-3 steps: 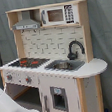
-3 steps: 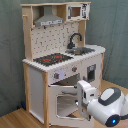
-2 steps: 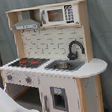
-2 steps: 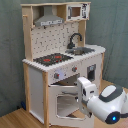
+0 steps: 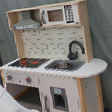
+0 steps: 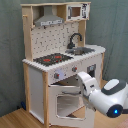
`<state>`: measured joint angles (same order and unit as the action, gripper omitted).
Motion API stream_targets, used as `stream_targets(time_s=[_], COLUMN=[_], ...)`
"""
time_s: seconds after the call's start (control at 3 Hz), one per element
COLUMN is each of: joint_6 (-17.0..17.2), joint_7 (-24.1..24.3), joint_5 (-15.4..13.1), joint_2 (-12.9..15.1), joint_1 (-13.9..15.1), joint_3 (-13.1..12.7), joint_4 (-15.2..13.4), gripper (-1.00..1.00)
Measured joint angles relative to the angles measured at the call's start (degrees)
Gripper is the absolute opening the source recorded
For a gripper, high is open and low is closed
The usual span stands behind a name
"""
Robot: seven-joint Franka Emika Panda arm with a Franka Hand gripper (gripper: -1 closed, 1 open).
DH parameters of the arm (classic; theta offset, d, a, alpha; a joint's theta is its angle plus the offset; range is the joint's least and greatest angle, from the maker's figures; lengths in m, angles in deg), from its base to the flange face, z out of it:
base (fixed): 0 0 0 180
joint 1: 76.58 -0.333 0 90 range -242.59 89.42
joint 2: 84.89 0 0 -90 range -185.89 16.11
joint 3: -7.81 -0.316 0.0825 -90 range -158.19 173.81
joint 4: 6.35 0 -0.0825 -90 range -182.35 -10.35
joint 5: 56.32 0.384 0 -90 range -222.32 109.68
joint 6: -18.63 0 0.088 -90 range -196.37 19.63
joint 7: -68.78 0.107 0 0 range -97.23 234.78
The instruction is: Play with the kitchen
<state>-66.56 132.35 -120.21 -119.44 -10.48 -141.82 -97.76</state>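
You see a wood floor (image 6: 15, 118) and grey curtain (image 6: 10, 50); the kitchen (image 6: 55, 60) stands right behind your gripper (image 6: 80, 76), whose fingers are open.

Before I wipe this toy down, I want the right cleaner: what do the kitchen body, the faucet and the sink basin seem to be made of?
Kitchen: looks like painted white panels with pale bare-wood side posts and shelf edges, matte; probably wood or fibreboard.
Faucet: black, smooth curve, likely plastic, possibly coated metal.
Sink: grey with a slight sheen, so thin metal or metallic plastic; I can't tell which.
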Motion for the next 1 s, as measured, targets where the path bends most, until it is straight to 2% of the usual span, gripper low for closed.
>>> stream_targets(time_s=[0.33, 1.0], joint_6=[1.7, 5.0], joint_7=[-5.2, -15.8], joint_5=[1.5, 4.4], joint_2=[1.6, 6.5], joint_1=[-0.3, -0.3], joint_3=[0.0, 0.0], joint_4=[-0.1, -0.1], gripper=[1.0, 1.0])
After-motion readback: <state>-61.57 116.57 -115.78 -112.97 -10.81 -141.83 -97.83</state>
